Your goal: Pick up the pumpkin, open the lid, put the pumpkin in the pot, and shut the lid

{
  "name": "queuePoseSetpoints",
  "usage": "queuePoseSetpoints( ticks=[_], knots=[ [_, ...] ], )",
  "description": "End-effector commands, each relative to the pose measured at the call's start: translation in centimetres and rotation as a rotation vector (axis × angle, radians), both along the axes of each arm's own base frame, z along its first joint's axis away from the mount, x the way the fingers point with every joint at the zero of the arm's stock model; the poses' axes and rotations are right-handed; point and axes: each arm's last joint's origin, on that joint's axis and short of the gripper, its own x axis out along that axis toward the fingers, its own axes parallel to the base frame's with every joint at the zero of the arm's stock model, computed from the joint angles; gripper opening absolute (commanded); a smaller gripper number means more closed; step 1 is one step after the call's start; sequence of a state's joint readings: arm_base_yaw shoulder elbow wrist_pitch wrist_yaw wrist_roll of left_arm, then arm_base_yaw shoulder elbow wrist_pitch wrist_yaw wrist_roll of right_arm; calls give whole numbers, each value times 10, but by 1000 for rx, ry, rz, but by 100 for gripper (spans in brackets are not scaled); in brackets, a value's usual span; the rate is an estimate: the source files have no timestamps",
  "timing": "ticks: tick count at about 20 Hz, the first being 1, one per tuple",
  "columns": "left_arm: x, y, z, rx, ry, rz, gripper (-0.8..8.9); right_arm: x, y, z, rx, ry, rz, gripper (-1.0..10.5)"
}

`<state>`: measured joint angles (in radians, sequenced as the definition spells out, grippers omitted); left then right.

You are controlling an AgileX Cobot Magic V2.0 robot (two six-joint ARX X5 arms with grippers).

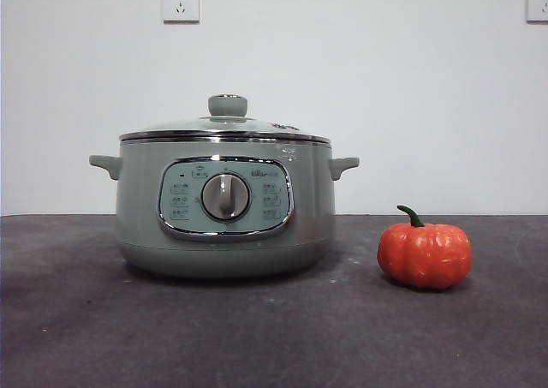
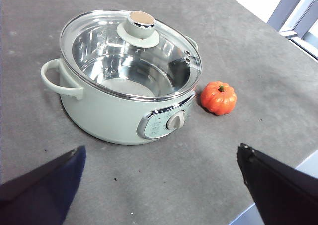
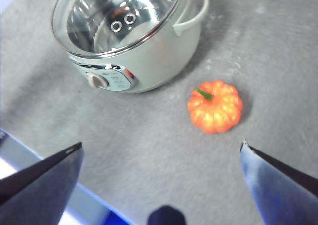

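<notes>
Resting beside lidded pot [image 1: 224,234]: pumpkin [image 1: 425,254]

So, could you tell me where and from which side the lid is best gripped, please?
Probably by the knob at the centre of the lid, coming straight down from above. The lid sits flat on the pot, its glass dome and steel rim offer nothing to pinch, while the knob stands proud and narrow enough for open jaws.
</notes>
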<state>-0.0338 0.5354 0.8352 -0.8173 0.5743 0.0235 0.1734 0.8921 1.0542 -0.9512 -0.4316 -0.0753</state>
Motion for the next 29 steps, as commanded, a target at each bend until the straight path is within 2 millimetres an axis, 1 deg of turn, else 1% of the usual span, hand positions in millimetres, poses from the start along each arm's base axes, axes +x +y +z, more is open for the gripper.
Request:
queuePoseSetpoints(
  ticks=[1,5,7,11,13,17,21,25,26,29],
  knots=[
    [0,0,1,4,-13,-4,782,19,12,-10,-81,32,3,752],
    [0,0,1,4,-14,-4,782,63,39,-40,-202,89,36,753],
    [0,0,1,4,-13,-4,782,83,53,-57,-235,104,51,755],
    [0,0,1,3,-13,-4,782,112,72,-92,-327,138,63,756],
    [0,0,1,3,-13,-4,782,122,78,-107,-361,152,61,756],
    [0,0,1,2,-12,-3,782,138,84,-129,-392,160,53,756],
    [0,0,1,1,-11,-3,782,147,87,-154,-439,212,62,756],
    [0,0,1,1,-11,-3,782,151,88,-167,-447,250,62,738],
    [0,0,1,1,-11,-3,782,151,88,-168,-444,255,55,621],
    [0,0,1,1,-11,-2,782,151,88,-168,-435,262,41,133]
  ],
)
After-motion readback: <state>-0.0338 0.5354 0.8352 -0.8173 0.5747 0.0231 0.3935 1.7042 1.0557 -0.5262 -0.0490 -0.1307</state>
